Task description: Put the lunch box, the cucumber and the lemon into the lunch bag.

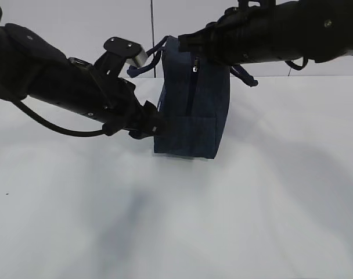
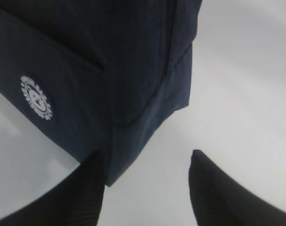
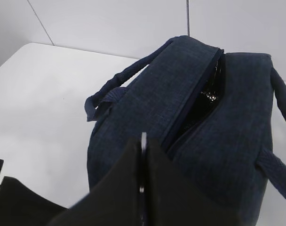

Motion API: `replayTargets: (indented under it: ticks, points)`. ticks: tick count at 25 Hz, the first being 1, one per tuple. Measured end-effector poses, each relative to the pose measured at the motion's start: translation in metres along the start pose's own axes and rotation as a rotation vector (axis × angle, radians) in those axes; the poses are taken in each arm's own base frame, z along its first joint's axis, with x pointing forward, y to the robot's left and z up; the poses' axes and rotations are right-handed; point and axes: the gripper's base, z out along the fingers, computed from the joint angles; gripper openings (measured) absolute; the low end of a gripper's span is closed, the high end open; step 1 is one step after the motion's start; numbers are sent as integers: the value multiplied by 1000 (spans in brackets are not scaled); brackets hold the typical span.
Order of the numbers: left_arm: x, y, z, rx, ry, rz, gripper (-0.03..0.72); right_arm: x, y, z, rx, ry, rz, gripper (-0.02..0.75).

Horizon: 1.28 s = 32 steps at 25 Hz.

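Lunch bag [image 1: 194,110] upright on table [image 1: 176,221], mid-rear. Left gripper [image 1: 154,127] against bag's lower left corner. Right gripper [image 3: 143,188] above bag top, at zipper [image 1: 192,87]. Handles [image 1: 147,64] on either side.

Lunch bag [image 1: 194,107] upright on table [image 1: 176,221] — arms flanking.

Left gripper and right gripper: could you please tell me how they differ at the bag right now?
The left gripper is open with its fingers spread, while the right gripper is shut with its fingers pressed together. The left gripper sits low at the bag's bottom corner, and the right gripper is up at its top end, by the zipper. Both are black and close against the bag.
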Motion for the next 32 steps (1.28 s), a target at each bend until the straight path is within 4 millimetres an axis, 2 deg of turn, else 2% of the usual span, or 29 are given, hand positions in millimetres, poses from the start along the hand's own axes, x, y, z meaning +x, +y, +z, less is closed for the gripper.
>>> replayTargets:
  ticks: [8, 13, 16, 19, 21, 27, 32]
  points:
    - [-2, -15, 27, -103, -35, 45, 414, 1, 0, 0, -4, 7, 45, 0]
    - [-8, -14, 27, -141, -67, 40, 400, 1, 0, 0, -5, 7, 56, 0]
    - [-12, -13, 29, -142, -76, 42, 310, 1, 1, 0, -7, 7, 79, 0]
    - [-11, -12, 31, -143, -72, 35, 125, 1, 1, 0, -8, 7, 93, 0]
    - [-10, -11, 32, -147, -72, 36, 34, 1, 1, 0, -9, 7, 103, 0]
    - [-10, -12, 32, -144, -71, 36, 4, -1, 1, 0, -12, 1, 133, 0]
    - [-10, -14, 32, -123, -59, 52, 3, -17, 0, -1, -14, -46, 139, 0]
